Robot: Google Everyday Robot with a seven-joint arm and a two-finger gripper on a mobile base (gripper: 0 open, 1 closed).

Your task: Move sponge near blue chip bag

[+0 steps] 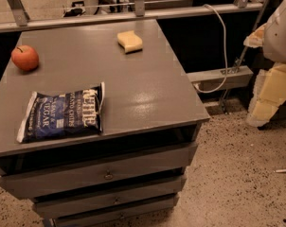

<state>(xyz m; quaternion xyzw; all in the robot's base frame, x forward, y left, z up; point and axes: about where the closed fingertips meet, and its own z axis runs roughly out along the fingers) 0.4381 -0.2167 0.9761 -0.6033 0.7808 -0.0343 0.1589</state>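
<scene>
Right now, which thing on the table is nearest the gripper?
The sponge, at the back; the gripper hangs off the table's right side, apple and bag farther left.

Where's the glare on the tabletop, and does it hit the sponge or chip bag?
Camera view: pale sheen on the table right of the blue chip bag, touching neither it nor the sponge; warm, dim light; soft shadow under the apple; the gripper hangs off-table at the right edge.

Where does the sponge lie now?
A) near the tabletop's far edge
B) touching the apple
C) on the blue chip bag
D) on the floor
A: the sponge lies by the far edge of the table, apart from the blue chip bag; the claw hangs off to the table's right.
</scene>
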